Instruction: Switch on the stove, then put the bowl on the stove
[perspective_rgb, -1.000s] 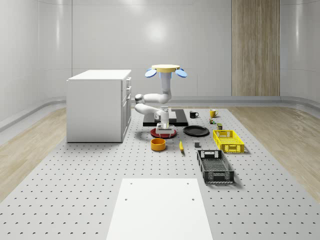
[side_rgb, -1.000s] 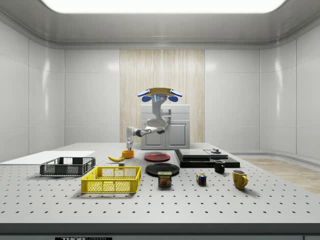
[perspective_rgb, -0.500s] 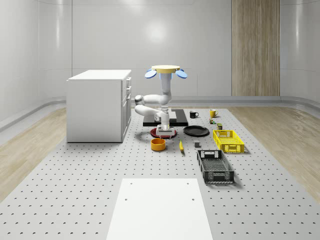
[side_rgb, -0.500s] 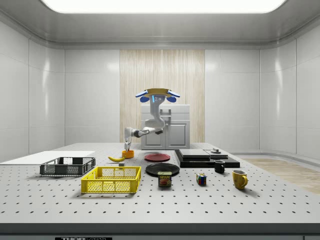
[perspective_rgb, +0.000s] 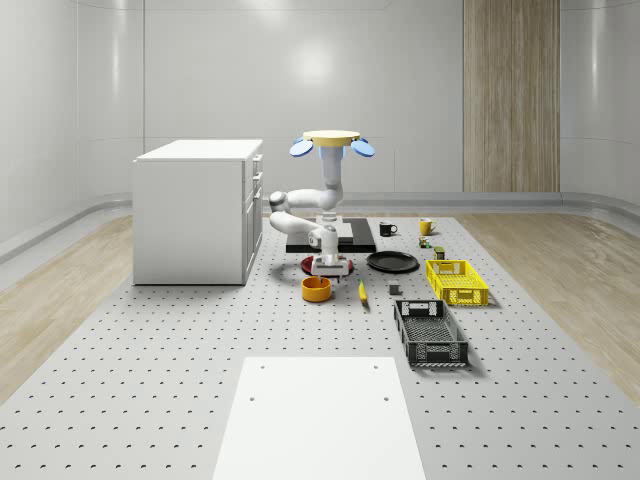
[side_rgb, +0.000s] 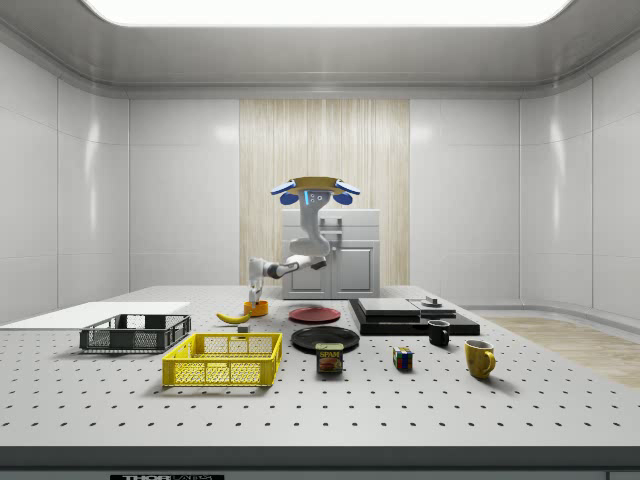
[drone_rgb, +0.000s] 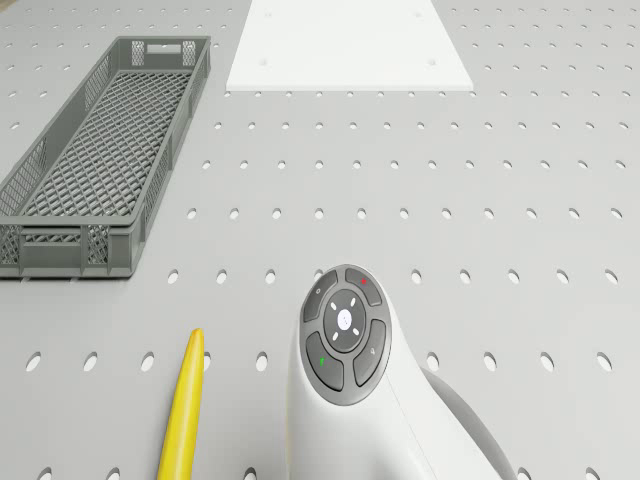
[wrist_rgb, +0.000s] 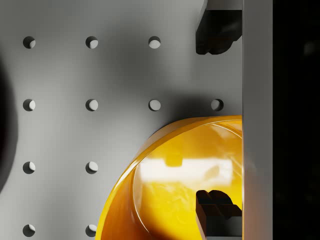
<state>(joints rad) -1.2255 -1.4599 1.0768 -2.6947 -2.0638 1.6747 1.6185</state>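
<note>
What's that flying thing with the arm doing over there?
It's a drone hovering above the table near the stove, with its arm reaching down toward an orange bowl. The gripper hangs just above the bowl, fingers open, one over the bowl's inside and one outside its rim in the wrist view. The bowl sits on the table beside a banana, not yet lifted.

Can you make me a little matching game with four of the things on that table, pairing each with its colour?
Things:
1. bowl
2. banana
3. long crate
4. mug

Colours:
A. grey
B. orange
C. yellow, with a handle
D. yellow, long and thin

Pairs: 1-B, 2-D, 3-A, 4-C
</note>
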